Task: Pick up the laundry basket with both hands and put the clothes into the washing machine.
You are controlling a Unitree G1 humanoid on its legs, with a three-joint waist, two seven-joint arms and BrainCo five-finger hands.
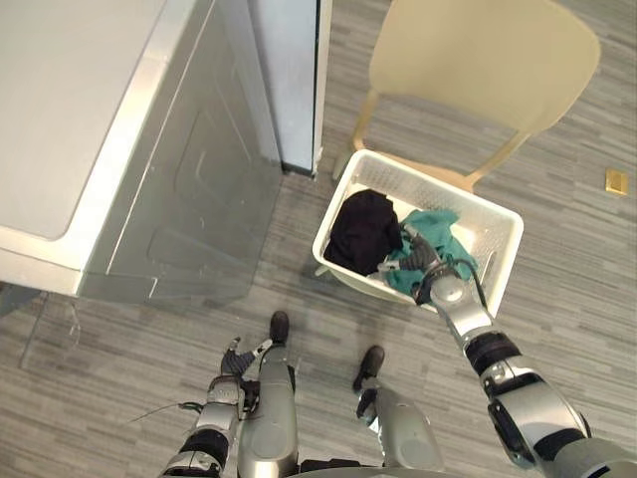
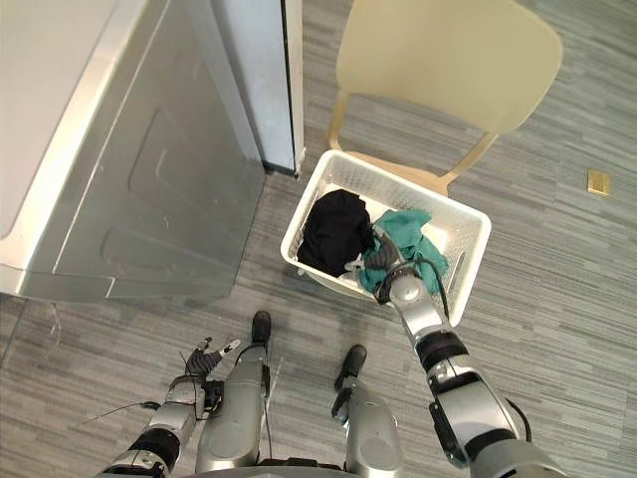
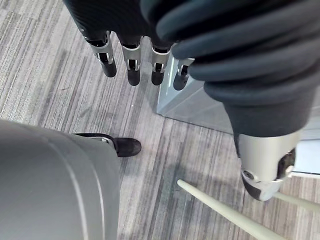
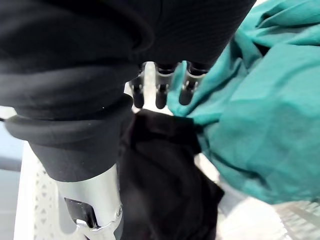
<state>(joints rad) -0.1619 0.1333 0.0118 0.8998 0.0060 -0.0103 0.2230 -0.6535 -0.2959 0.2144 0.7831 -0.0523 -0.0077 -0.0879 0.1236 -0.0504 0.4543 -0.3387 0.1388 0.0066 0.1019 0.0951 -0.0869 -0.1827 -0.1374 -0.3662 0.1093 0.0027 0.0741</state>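
Note:
A white laundry basket sits at the front of a beige chair. Inside it lie a black garment on the left and a teal garment on the right. My right hand reaches down into the basket where the two garments meet. In the right wrist view its fingers are straight, their tips at the seam between the black cloth and the teal cloth, holding nothing. My left hand hangs low at my left side, its fingers relaxed above the floor.
The grey washing machine stands at the left, its pale top at the upper left corner. A white upright panel stands between it and the chair. A small yellow object lies on the wood-pattern floor at the far right.

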